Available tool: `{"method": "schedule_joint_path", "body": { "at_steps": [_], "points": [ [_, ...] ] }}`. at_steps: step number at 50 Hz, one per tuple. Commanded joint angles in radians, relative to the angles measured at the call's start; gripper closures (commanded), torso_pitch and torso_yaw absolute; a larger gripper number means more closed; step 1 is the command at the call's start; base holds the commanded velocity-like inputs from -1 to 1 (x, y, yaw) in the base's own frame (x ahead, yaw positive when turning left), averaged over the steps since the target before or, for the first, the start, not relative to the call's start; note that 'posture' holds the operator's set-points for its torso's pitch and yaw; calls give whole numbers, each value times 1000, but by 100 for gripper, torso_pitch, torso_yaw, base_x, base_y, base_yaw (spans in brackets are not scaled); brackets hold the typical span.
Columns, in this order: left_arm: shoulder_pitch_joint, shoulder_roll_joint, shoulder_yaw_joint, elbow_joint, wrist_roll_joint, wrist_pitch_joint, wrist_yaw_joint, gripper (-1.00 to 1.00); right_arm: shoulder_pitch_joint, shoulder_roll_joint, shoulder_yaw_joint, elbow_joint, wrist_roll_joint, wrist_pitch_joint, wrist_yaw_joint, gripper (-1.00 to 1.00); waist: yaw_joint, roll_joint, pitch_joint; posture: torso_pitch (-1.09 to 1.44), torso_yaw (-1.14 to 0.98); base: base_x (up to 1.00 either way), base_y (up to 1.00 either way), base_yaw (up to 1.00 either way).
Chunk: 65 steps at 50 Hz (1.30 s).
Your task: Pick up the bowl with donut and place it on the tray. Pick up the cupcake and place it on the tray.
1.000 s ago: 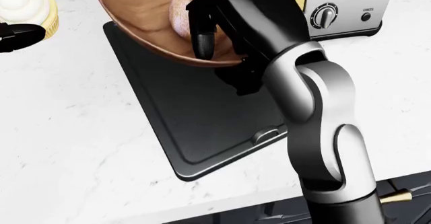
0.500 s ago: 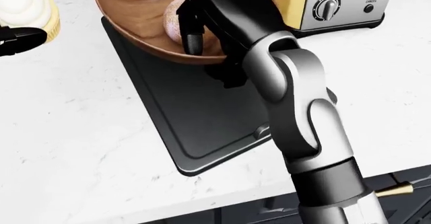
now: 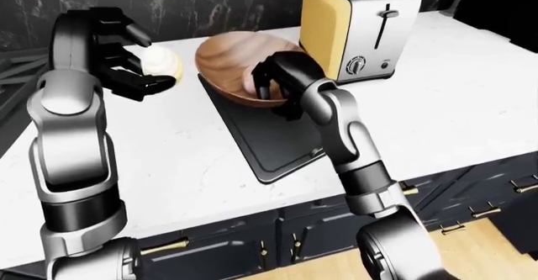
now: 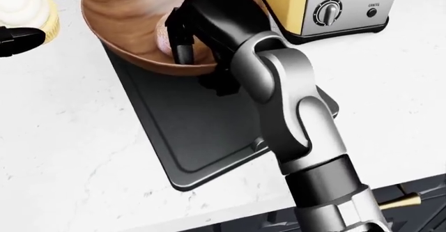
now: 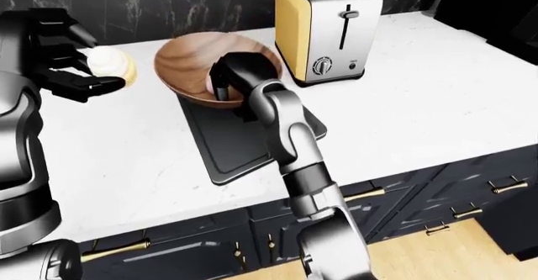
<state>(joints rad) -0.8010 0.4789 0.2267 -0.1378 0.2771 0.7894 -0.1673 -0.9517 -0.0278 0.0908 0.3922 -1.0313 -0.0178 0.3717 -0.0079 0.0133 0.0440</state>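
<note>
The right hand (image 4: pixel 202 28) grips the near rim of the wooden bowl (image 3: pixel 231 56), its black fingers (image 4: pixel 182 49) hooked over the edge into the bowl and the rest of the hand wrapped under the rim. The bowl is tilted and sits over the top end of the dark tray (image 4: pixel 188 132), at the top of the head view; whether its base touches the tray cannot be told, since the hand and forearm cover that spot. The donut (image 4: pixel 164 36) is partly hidden behind the fingers; a good part of its pale pink shows inside the bowl.

The left hand (image 3: pixel 126 59) is raised above the white marble counter (image 3: pixel 193 154) at the left of the left-eye view, fingers curled round the cupcake (image 3: pixel 162 62), which has white frosting and a yellow wrapper. The fingers leave the right side of the wrapper uncovered. In the head view the cupcake is cut off at the top-left corner, with only one dark fingertip beside it.

A yellow and silver toaster (image 3: pixel 357 28) stands just right of the bowl, its top cropped in the head view. The right forearm hides part of the tray's right edge. Dark cabinets (image 5: pixel 403 204) with brass handles run below the counter.
</note>
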Motion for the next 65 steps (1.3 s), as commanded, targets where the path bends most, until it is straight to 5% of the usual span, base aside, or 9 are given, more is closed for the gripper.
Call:
{"method": "schedule_joint_path", "body": {
  "at_steps": [1,7,20,22,32,37,45,65],
  "points": [
    [-34,19,14,-30,4,-26,11,100,-44,-1,-13,-56,2,-10,-19,100,0,7,-35,0,0,0,0,0],
    [-38,22,12,-26,1,-27,13,100,-39,5,-10,-56,-5,-4,0,76,-2,9,-33,0,0,0,0,0],
    [-33,25,17,-33,-1,-26,11,100,-18,9,-7,-92,-22,6,39,80,-3,11,-34,0,0,0,0,0],
    [-32,25,17,-37,-1,-23,11,100,-17,4,-12,-114,-24,10,56,56,-3,11,-34,0,0,0,0,0],
    [-37,31,17,-67,0,8,3,100,10,-2,-12,-161,-40,14,100,31,-3,8,-36,0,0,0,0,0],
    [-36,33,19,-63,-1,4,4,100,27,-2,-10,-158,-45,4,98,-5,-2,8,-37,0,0,0,0,0],
    [-40,35,21,-60,-4,4,6,100,52,0,-11,-230,-52,22,161,-34,-2,9,-37,0,0,0,0,0],
    [-31,17,8,-224,6,114,-36,100,108,-32,-59,-615,-6,193,397,-55,1,1,-36,0,0,0,0,0]
  ]
}}
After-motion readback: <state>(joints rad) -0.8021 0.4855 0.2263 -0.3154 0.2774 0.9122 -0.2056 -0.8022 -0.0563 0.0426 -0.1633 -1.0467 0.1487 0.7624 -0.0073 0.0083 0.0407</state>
